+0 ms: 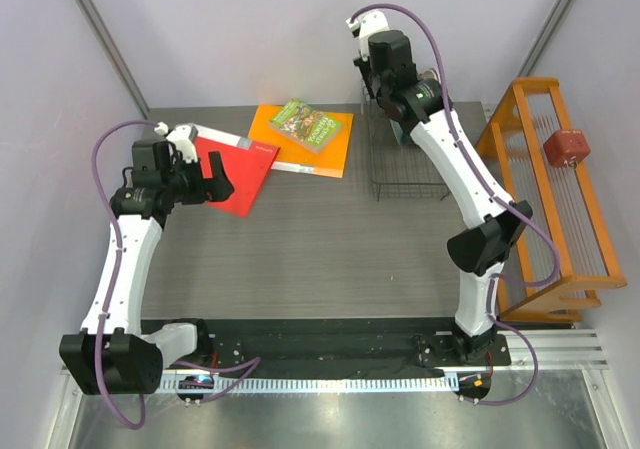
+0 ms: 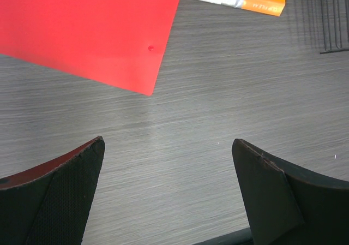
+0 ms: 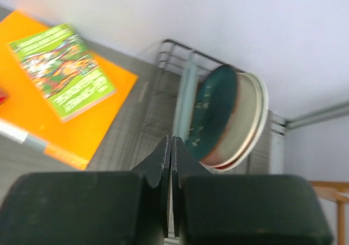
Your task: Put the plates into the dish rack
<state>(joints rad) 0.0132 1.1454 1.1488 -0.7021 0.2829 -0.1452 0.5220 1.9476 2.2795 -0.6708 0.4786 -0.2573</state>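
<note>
Plates: four round dinner plates (image 3: pixel 212 111) — grey-green, dark teal, cream, red — stood on edge in black thin-wire dish rack (image 3: pixel 158 81) | right gripper (image 3: pixel 172 163) pressed together, empty, near rack | left gripper (image 2: pixel 168 147) spread, empty | loading judged complete.

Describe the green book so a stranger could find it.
Look to the far side of the table, just left of the black wire rack. An orange book lies there, and the green book lies on top of it. It alone has a busy pictured cover; the orange one and the red book are plain.
</note>
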